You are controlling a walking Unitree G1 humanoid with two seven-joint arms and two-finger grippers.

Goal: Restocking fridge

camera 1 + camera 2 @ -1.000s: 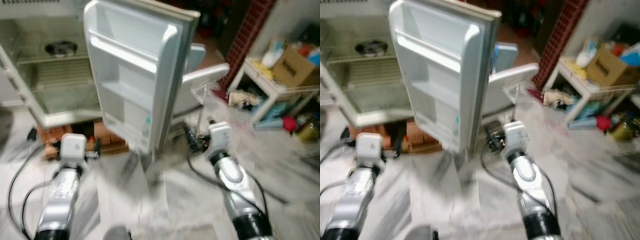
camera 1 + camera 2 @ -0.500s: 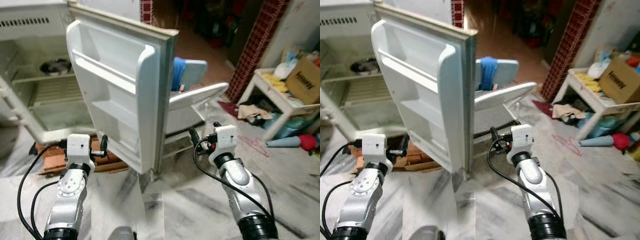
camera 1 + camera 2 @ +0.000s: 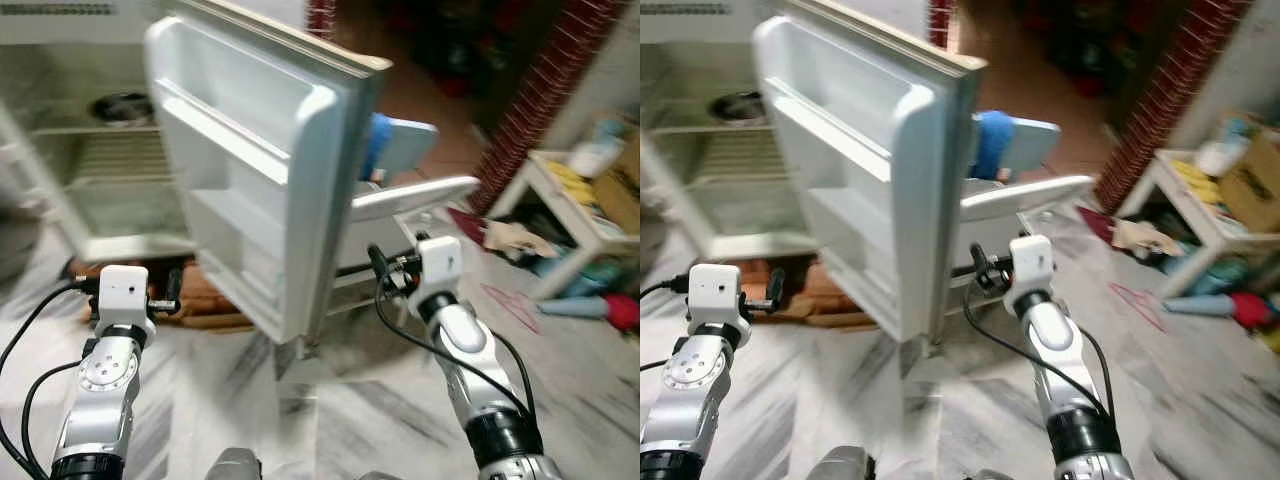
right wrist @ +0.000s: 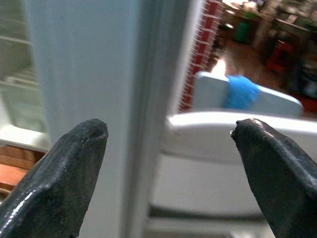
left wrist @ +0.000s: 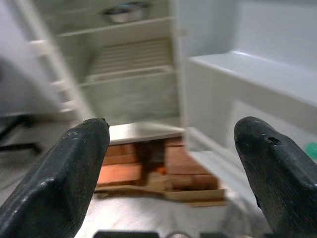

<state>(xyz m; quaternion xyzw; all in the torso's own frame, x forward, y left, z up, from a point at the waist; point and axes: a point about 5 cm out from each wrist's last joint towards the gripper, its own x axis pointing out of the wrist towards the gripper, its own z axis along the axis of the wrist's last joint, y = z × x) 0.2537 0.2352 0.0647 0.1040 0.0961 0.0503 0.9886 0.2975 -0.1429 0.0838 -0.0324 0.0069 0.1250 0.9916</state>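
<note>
Fridge door is swinging wide between my empty, spread left hand and right hand; I'm risking clipping its edge, walking blurred.

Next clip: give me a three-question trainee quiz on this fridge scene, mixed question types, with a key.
1. True or false: the fridge door stands open.
2. What sits on the fridge's upper shelf? A) a metal bowl B) a milk carton C) a pan
3. Fill in: the left gripper and right gripper both have their fingers ____ and hold nothing.

Key: 1 true; 2 A; 3 open
</note>
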